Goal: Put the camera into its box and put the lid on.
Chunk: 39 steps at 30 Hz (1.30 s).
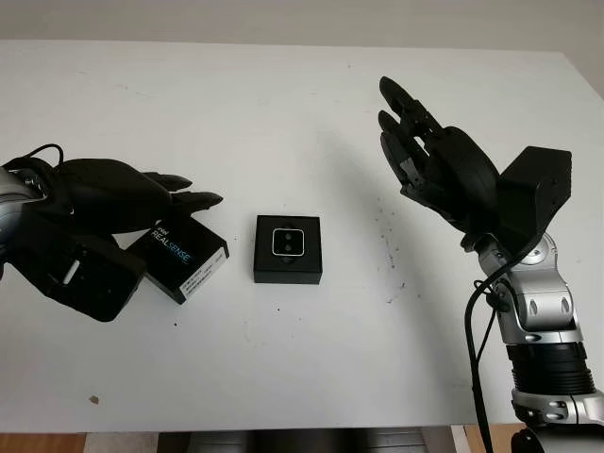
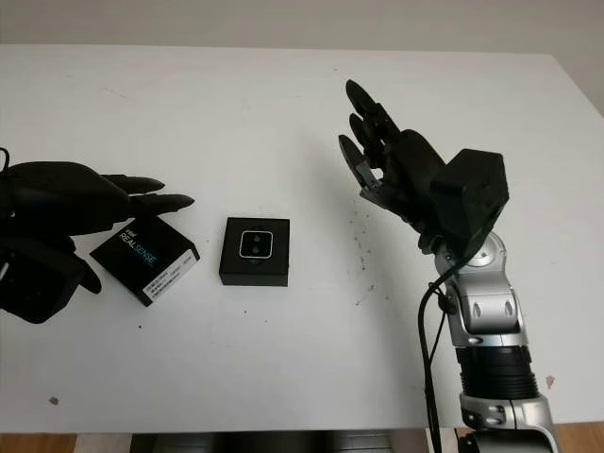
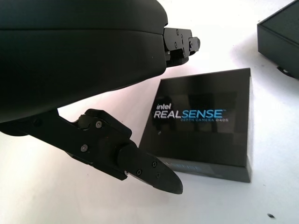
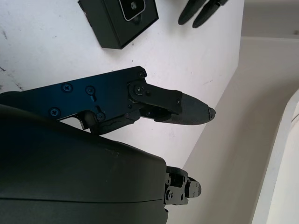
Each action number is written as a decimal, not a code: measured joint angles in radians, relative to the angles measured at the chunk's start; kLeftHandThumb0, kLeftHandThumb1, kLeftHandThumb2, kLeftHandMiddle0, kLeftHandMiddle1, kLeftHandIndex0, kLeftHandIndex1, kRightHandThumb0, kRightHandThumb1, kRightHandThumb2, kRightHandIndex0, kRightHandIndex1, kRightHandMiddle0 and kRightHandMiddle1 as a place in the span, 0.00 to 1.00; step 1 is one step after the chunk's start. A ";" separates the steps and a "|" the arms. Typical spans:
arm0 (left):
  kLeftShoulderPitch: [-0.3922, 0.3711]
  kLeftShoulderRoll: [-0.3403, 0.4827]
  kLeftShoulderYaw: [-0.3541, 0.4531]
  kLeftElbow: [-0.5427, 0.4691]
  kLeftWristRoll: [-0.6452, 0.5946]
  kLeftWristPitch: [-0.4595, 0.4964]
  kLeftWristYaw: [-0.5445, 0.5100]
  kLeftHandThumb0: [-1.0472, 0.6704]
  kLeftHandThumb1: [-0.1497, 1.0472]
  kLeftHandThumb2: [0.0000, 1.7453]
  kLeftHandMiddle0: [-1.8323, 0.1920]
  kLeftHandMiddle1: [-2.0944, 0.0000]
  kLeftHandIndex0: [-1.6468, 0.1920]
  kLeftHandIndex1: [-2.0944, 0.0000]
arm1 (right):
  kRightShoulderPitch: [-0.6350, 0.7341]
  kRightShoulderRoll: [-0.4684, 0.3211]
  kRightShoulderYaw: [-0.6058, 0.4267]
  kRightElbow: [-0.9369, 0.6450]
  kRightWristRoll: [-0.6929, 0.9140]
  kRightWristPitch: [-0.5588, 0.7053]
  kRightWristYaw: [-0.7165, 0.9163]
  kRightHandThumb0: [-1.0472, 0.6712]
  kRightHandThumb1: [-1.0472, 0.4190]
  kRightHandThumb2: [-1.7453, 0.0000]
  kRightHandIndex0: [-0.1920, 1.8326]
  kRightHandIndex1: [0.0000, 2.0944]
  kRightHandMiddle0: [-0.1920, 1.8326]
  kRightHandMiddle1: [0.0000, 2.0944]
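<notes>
The camera [image 1: 287, 243] sits in its black box [image 1: 287, 272] near the middle of the white table [image 1: 302, 113], its silver face up. Left of the box, apart from it, the lid [image 1: 179, 258] lies flat with its printed top showing; its far corner is hidden under the left hand [image 1: 142, 198]. That hand hovers over the lid, open, holding nothing. The right hand [image 1: 425, 156] is raised well to the right, open and empty.

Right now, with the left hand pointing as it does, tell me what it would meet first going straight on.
Probably the table top: the open left hand hovers over the black RealSense-printed lid, fingertips aimed down towards the white table at or just before the open black box. Depth unclear.
</notes>
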 measured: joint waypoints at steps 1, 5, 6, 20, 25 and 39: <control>0.004 -0.002 0.000 0.003 0.010 -0.009 0.032 0.44 0.79 0.03 0.86 0.95 0.87 0.94 | 0.003 -0.003 0.001 -0.008 -0.006 0.000 0.003 0.24 0.00 0.66 0.07 0.02 0.06 0.04; 0.032 -0.020 0.002 0.034 0.038 -0.052 0.165 0.45 0.80 0.03 0.81 0.94 0.82 0.92 | 0.016 -0.008 0.006 -0.030 -0.030 -0.022 0.001 0.24 0.00 0.67 0.09 0.03 0.08 0.05; 0.038 -0.022 0.002 0.047 0.039 -0.067 0.189 0.45 0.80 0.03 0.79 0.94 0.81 0.92 | 0.020 -0.008 0.008 -0.033 -0.036 -0.027 0.000 0.24 0.00 0.68 0.09 0.03 0.09 0.05; 0.070 -0.033 0.003 0.085 -0.013 -0.077 0.210 0.40 0.83 0.03 0.72 0.93 0.77 0.91 | 0.030 -0.009 0.012 -0.051 -0.072 -0.030 -0.004 0.23 0.00 0.68 0.09 0.03 0.10 0.03; 0.093 -0.033 0.011 0.069 -0.015 -0.068 0.213 0.37 0.83 0.03 0.70 0.93 0.75 0.91 | 0.030 -0.009 0.012 -0.051 -0.080 -0.029 -0.012 0.24 0.00 0.68 0.10 0.03 0.10 0.03; 0.124 -0.044 0.028 0.109 -0.007 -0.102 0.338 0.37 1.00 0.09 0.83 0.40 0.81 0.49 | 0.030 0.022 0.007 -0.042 0.007 -0.021 0.002 0.26 0.00 0.67 0.08 0.02 0.08 0.02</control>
